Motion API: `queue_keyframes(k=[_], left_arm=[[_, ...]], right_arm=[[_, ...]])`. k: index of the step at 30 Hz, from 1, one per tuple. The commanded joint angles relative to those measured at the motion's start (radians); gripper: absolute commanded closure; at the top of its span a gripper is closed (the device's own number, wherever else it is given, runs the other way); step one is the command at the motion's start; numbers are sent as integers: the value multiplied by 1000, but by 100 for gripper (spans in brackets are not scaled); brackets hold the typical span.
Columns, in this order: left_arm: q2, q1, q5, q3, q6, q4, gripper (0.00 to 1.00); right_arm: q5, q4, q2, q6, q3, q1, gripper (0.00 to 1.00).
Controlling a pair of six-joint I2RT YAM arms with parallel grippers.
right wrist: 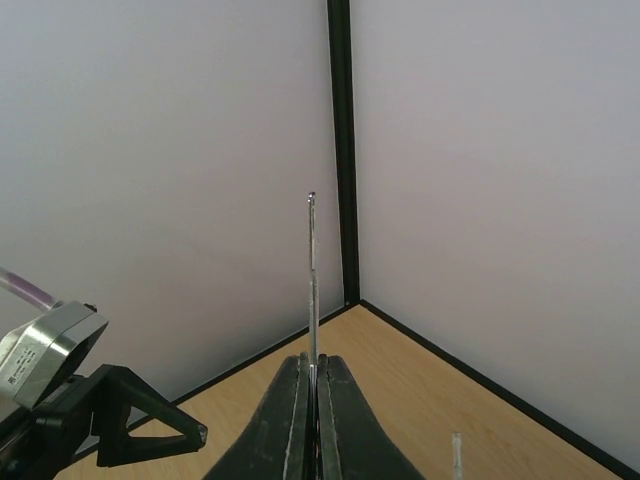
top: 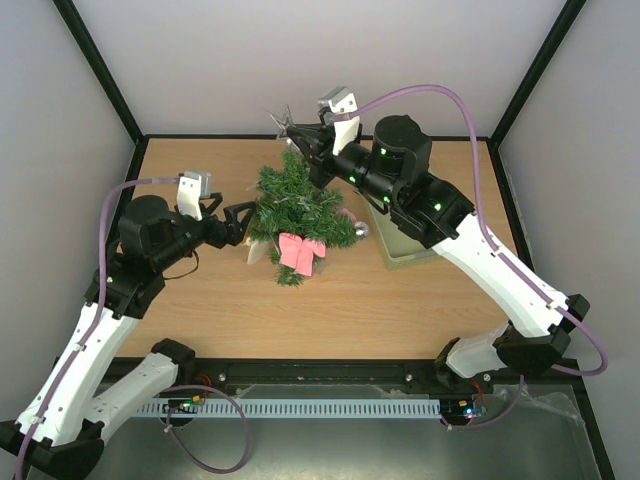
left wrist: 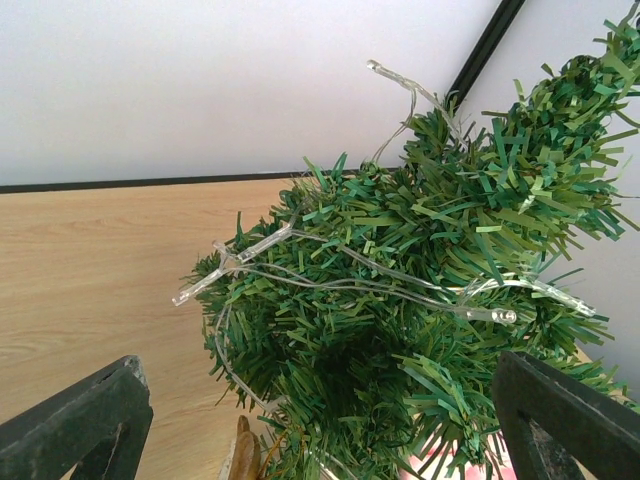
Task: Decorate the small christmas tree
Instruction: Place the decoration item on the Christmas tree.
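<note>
Pale wooden table (top: 200,310) bore the bristly small christmas tree (top: 300,205) just ahead of the left gripper (top: 243,224), fingers (left wrist: 80,425) spread; the right gripper (top: 300,137) pinched a thin silvery star (top: 283,121).

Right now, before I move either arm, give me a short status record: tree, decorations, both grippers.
tree: mid-table
on tree: light string, pink bow
bauble: silver, at the tree's right edge; cannot tell if it is hung
left gripper: open, empty, at the tree's left side
right gripper: shut on a thin silver ornament, beyond the tree's far side
basket: pale green, under the right arm
</note>
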Motion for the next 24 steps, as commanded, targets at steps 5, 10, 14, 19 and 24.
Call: queue_keyframes(k=[5, 10, 14, 19, 24], left_arm=[[-15, 7, 19, -8, -7, 21, 6], [-21, 7, 27, -15, -7, 23, 6], [-21, 7, 31, -19, -9, 25, 7], [-22, 7, 31, -18, -9, 25, 7], [-23, 7, 32, -18, -9, 26, 7]], right_arm=[[31, -78, 22, -36, 89, 8, 98], [35, -117, 38, -45, 109, 8, 98], [25, -134, 49, -44, 120, 9, 98], [27, -106, 38, -38, 120, 9, 98], [24, -99, 36, -39, 141, 9, 98]])
